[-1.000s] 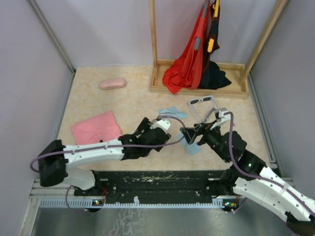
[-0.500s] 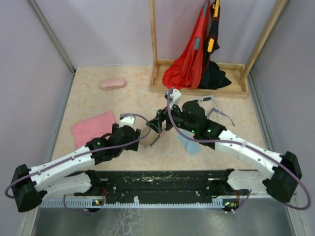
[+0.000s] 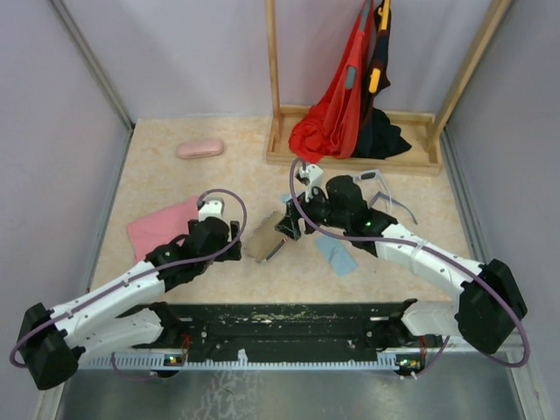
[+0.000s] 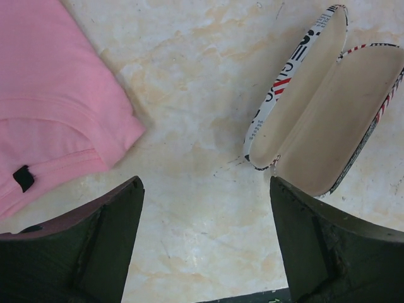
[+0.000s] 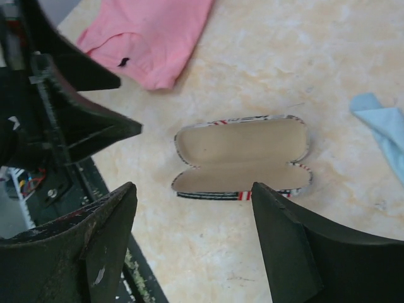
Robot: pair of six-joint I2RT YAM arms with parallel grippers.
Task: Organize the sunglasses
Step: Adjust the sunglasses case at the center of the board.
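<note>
The flag-printed case (image 3: 265, 242) lies hinged wide open at the centre of the overhead view, lining upward, seemingly ready to take a pair. Both arms lean in toward it. The left gripper (image 4: 206, 189) and the right gripper (image 5: 192, 189) each have their jaws spread wide and hold nothing. The white-framed sunglasses (image 3: 362, 178) lie right of centre, just above the right arm, well apart from both sets of fingers, which point at the case instead.

Case (image 4: 328, 120) printed red, black, white (tan inside); pink cloth (image 4: 57, 95).
</note>
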